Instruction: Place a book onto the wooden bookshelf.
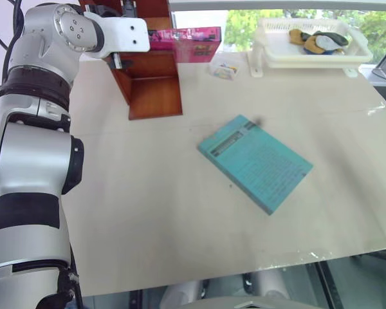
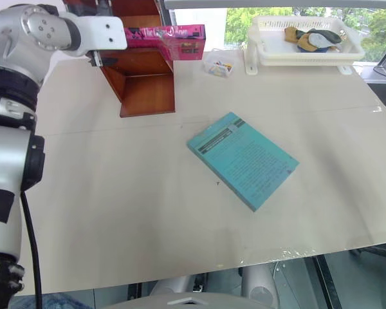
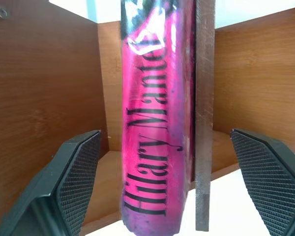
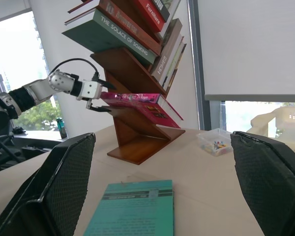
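the left pincer (image 3: 162, 191) stands wide open, holding nothing, its fingers (image 3: 78, 182) apart on either side of the book (image 3: 155, 123), which lies on the bookshelf (image 2: 145, 77). the right pincer (image 4: 160, 191) is also wide open and empty above the counter (image 2: 148, 212), the teal book (image 4: 132, 209) just ahead of it.

Teal book (image 1: 255, 161) flat mid-table (image 1: 148, 212), angled. White tray (image 1: 309, 55) at far edge holding small items (image 1: 318, 40). Small clear packet (image 1: 224, 69) near tray.
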